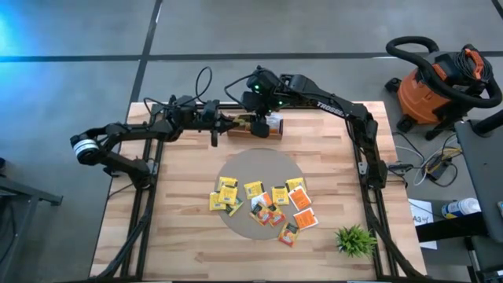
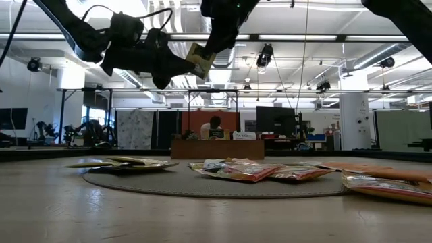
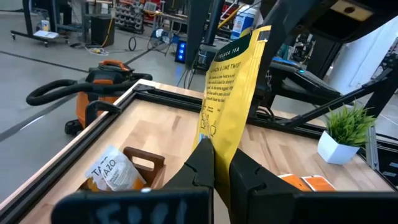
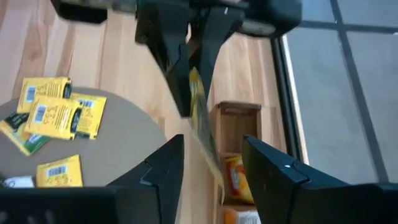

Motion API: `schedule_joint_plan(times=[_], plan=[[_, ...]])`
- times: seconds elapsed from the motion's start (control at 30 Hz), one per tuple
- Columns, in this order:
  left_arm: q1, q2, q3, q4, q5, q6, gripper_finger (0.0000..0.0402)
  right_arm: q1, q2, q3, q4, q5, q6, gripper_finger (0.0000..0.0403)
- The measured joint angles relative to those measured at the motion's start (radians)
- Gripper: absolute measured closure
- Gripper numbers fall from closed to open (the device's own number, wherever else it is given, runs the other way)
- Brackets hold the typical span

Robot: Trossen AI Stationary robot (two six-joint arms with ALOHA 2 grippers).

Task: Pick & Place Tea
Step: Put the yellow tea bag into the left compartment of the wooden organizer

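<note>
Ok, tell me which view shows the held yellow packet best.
Left wrist view: the packet stands upright, label readable, between the left fingers. Right wrist shows it edge-on; low view, a small tilted square; high view barely shows it.

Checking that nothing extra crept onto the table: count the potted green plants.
1. The single green plant stands in a white pot at the table's near right corner, right of the round mat; none seems hidden.

My worktable (image 1: 181,236) was pale butcher-block wood inside a dark frame. On it lay a round grey-brown mat (image 1: 259,161) strewn with tea packets (image 1: 263,203), a brown wooden tray (image 1: 250,130) at the far edge, and a small green plant (image 1: 355,240) near the right corner.
</note>
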Motion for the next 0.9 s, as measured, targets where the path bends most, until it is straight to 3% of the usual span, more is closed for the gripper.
schedule_joint_plan(times=[0.5, 0.7, 0.9], plan=[[-0.004, 0.006, 0.000, 0.026, -0.045, -0.004, 0.0374, -0.004, 0.000, -0.027, 0.031, 0.001, -0.069, 0.0388], [-0.005, 0.005, 0.002, -0.013, -0.088, -0.087, 0.0372, -0.006, 0.000, -0.031, 0.036, 0.028, -0.071, 0.0394], [-0.004, 0.006, 0.001, -0.191, -0.096, -0.098, 0.0372, -0.034, 0.000, -0.031, 0.087, 0.116, -0.012, 0.0394]])
